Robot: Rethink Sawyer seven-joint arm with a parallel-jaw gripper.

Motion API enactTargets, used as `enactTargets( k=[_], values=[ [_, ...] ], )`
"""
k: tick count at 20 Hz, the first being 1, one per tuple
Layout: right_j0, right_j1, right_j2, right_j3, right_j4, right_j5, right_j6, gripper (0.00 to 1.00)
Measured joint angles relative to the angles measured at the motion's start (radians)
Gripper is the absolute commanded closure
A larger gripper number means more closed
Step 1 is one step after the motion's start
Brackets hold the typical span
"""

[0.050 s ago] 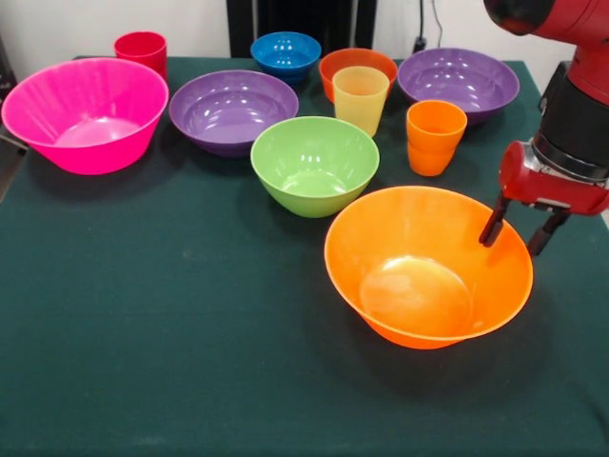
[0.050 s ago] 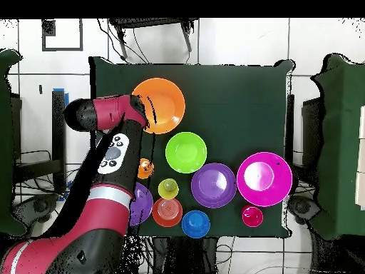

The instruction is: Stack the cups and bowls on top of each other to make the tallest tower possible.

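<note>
glossy, light and stiff by its look, the big orange bowl (image 1: pixel 428 267) sits upright on the green worktop (image 1: pixel 143 333), probably best pinched at its thin rim, where the empty end effector (image 1: pixel 521 228) hangs with fingers spread.

Gripper (image 1: pixel 521 231) sits at the rim of the big orange plastic bowl (image 1: pixel 428 265), fingers spread. In the front view, the mid-size green plastic bowl (image 1: pixel 315 164) lies left of it and farther back; the small orange plastic cup (image 1: pixel 435 136) stands behind it, apart from both bowls.
</note>
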Motion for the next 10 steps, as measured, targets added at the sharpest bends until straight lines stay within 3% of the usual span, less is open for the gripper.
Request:
enactTargets(
  k=[10],
  values=[
    [-0.004,-0.030,-0.001,-0.001,0.000,0.000,0.000,1.00]
  ],
)
